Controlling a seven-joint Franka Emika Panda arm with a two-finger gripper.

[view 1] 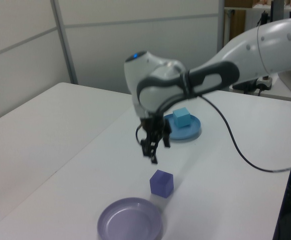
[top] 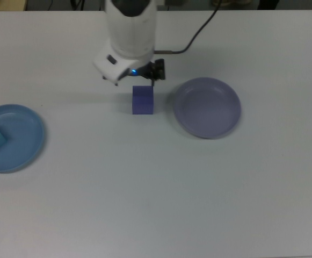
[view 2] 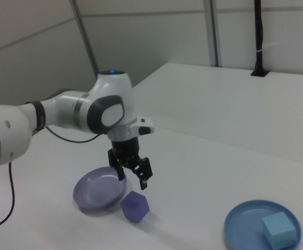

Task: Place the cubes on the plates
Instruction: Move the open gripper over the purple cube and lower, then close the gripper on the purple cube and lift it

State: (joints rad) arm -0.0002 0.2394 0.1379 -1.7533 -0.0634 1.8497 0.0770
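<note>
1. The cyan cube point(view 1: 182, 117) sits on the blue plate point(view 1: 195, 131); this half looks done.
2. The purple cube point(view 2: 135, 206) lies on the tabletop point(top: 161, 188) just beside the empty lavender plate point(top: 207, 107).
3. The gripper point(view 2: 132, 175) hangs above it, jaws apart, holding nothing.

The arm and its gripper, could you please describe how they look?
The arm is glossy white with rounded shells and dark grey joint bands. A small blue light glows on its wrist, and a black cable hangs from it. The gripper is black with two slim fingers.
</note>
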